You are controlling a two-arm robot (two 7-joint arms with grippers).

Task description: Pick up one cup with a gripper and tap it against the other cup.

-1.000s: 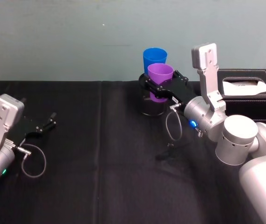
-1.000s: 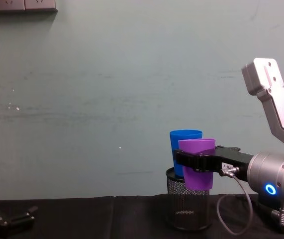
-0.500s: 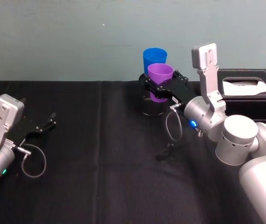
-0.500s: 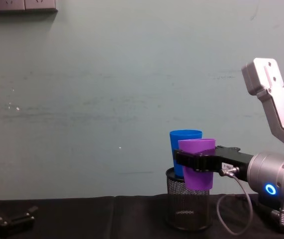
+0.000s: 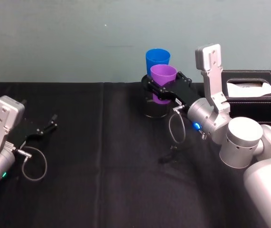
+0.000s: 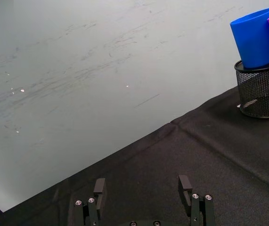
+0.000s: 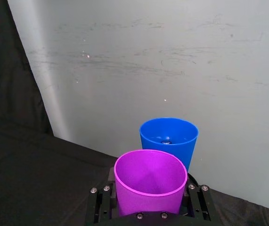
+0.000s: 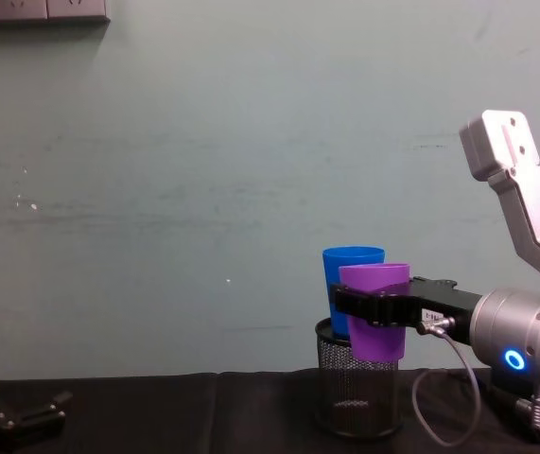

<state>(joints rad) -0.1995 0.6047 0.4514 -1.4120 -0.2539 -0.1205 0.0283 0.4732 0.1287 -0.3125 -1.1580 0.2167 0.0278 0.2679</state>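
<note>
My right gripper (image 5: 163, 89) is shut on the purple cup (image 5: 163, 77), holding it upright above the table at the back centre. The purple cup (image 8: 376, 284) hangs just in front of the blue cup (image 8: 349, 274), which stands upright on an upturned black mesh holder (image 8: 357, 397). In the right wrist view the purple cup (image 7: 148, 186) sits between my fingers with the blue cup (image 7: 169, 138) close behind it; whether they touch I cannot tell. My left gripper (image 5: 49, 126) rests open low at the table's left side, and its wrist view shows my left gripper (image 6: 143, 186) with nothing between its fingers.
A black cloth covers the table (image 5: 102, 180). A black box with white paper inside (image 5: 251, 88) stands at the back right, beside my right arm. A pale green wall (image 5: 78, 38) rises directly behind the cups.
</note>
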